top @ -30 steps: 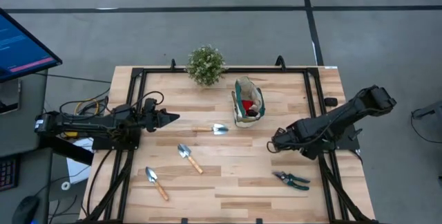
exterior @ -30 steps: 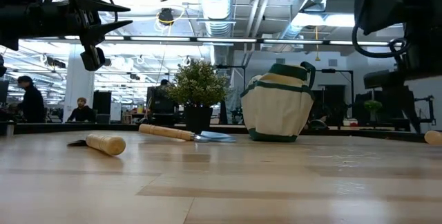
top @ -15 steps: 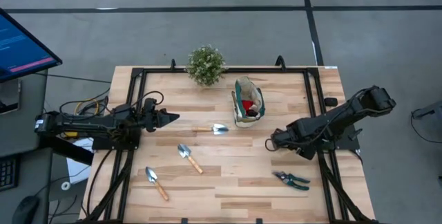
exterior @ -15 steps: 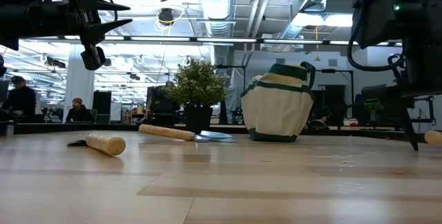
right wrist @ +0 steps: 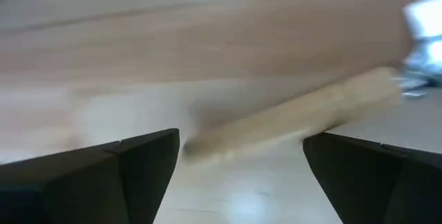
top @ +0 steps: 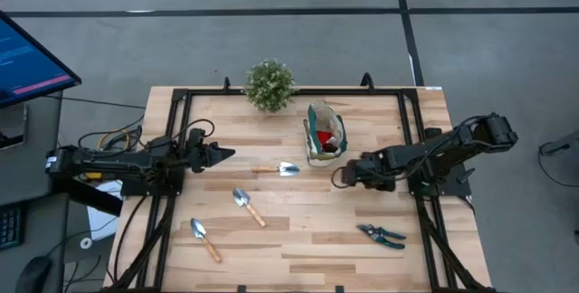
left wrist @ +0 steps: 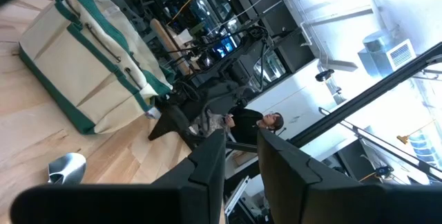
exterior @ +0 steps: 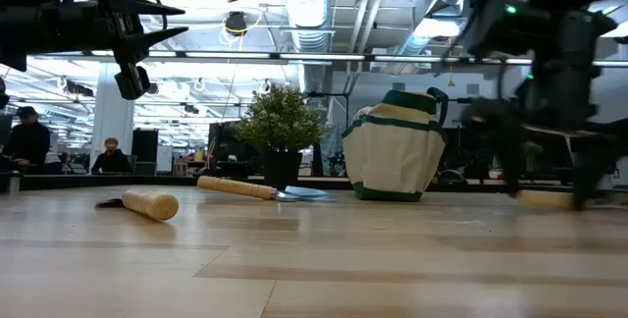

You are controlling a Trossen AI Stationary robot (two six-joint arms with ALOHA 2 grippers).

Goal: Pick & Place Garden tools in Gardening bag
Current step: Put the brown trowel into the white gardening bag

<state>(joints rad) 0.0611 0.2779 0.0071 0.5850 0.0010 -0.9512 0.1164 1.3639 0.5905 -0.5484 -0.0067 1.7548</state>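
The gardening bag (top: 324,133) stands upright just right of centre in the high view, a beige canvas tote with teal-green trim and handles. Its mouth is open, and inside show a red-and-black glove (top: 325,138) and some teal fabric; what else lies in it cannot be told. In the low view the bag (exterior: 396,146) sits right of the potted plant (exterior: 280,127).

Three trowels lie loose on the wooden table (top: 298,239), each with a silver blade and a light wooden handle: one (top: 277,168) just left of the bag, one (top: 247,204) below it toward the centre, one (top: 204,239) at the lower left. The teal-handled pruning shears (top: 382,235) lie at the lower right.

The right gripper (top: 342,176) is low over the table just below and right of the bag, its fingers (right wrist: 117,175) spread wide. Its wrist view shows a wooden trowel handle (right wrist: 293,117) lying between and beyond them, not clamped.

The left gripper (top: 226,155) hangs above the table's left side, well apart from the tools, its fingers (left wrist: 207,165) narrowly apart and holding nothing.
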